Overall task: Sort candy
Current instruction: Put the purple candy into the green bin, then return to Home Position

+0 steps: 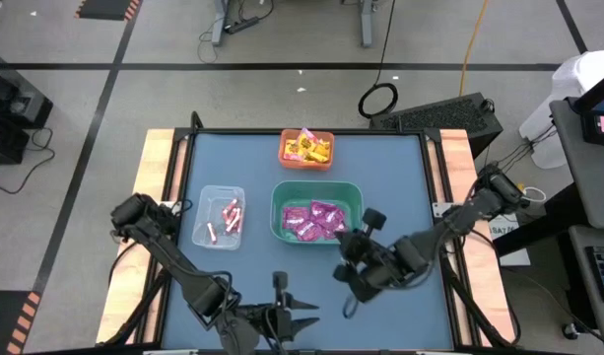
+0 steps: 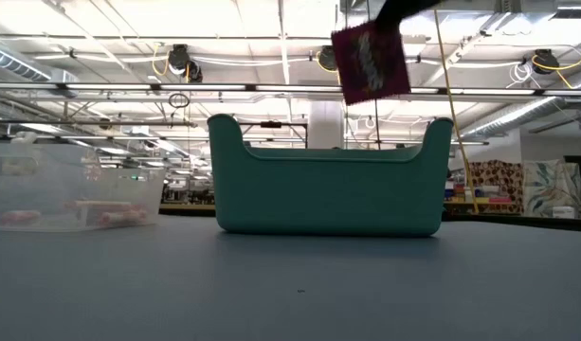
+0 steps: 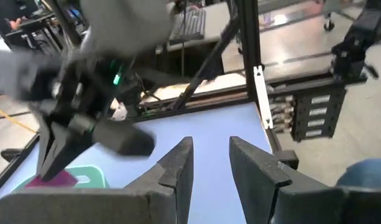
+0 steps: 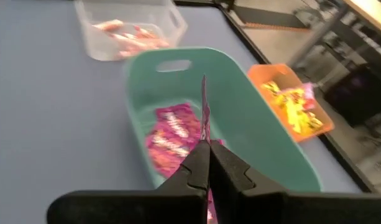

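My right gripper (image 4: pixel 209 163) is shut on a magenta-pink square candy packet (image 2: pixel 371 62), which hangs above the right part of the green bin (image 2: pixel 328 185). Several more magenta packets (image 4: pixel 171 137) lie in that bin. The orange bin (image 1: pixel 306 148) at the far edge holds yellow packets, and the clear bin (image 1: pixel 220 217) on the left holds thin pink-white sticks (image 1: pixel 230 215). My left gripper (image 3: pixel 209 168) waits open with nothing between its fingers near the table's front edge (image 1: pixel 290 301). It points toward my right gripper (image 3: pixel 59 149). My right gripper pinches the packet between its two fingertips, near the packet's upper edge (image 4: pixel 205 134). The fingers slant down toward the green bin from the table's near right side. The packet hangs below them, tilted and lifted clear above the bin's rim.
The three bins stand on the blue table top (image 1: pixel 400 177), the green one in the middle. Bare blue surface lies to the right of the green bin and along the near edge. Wooden side rails (image 1: pixel 154 158) border the table.
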Robot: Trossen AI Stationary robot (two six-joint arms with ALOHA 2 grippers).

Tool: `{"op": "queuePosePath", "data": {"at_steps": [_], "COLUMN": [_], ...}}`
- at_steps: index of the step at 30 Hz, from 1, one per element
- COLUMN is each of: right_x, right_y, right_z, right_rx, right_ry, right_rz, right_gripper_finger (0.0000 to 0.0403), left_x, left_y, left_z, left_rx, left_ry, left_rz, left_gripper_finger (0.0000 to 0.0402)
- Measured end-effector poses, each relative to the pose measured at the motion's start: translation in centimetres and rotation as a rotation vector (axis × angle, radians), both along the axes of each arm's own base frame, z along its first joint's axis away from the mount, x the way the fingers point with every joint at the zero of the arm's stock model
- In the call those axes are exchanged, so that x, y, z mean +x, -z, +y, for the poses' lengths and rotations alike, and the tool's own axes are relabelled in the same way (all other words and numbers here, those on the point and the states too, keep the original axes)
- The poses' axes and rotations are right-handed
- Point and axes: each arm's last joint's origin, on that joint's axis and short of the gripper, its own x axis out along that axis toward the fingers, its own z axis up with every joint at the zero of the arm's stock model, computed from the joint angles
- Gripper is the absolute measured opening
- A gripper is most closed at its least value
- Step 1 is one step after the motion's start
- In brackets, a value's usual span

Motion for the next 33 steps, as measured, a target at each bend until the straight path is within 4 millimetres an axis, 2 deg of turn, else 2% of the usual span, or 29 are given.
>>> {"op": "queuePosePath", "data": {"at_steps": [8,13,16,21,27,29,33], "right_x": [1.7,2.9,3.5,3.8,3.9,3.6,2.2], "right_y": [3.1,5.1,5.6,5.6,5.2,4.8,2.4], "right_z": [-4.2,-6.5,-7.4,-8.4,-8.8,-8.9,-8.8], "right_rx": [-0.054,0.015,0.073,0.127,0.119,0.097,0.087], "right_ry": [0.023,-0.032,-0.063,-0.073,-0.138,-0.164,-0.225], "right_rz": [0.128,0.154,0.147,0.164,0.202,0.208,0.179], "right_gripper_finger": [0.0,0.0,0.0003,0.0042,0.0126,0.0151,0.0179], "left_x": [-1.0,-0.6,-0.4,-0.6,-0.3,0.0,0.2], "left_y": [-1.3,-1.3,-1.2,-1.8,-1.4,-1.4,-1.1], "left_z": [0.4,1.2,2.2,4.1,6.1,6.6,7.4], "left_rx": [0.005,0.06,0.108,0.12,0.132,0.123,0.138], "left_ry": [-0.004,-0.077,-0.149,-0.207,-0.254,-0.272,-0.295], "left_rz": [-0.004,-0.007,0.009,0.046,0.073,0.074,0.103], "left_gripper_finger": [0.0112,0.0112,0.0112,0.0112,0.0112,0.0112,0.0112]}}
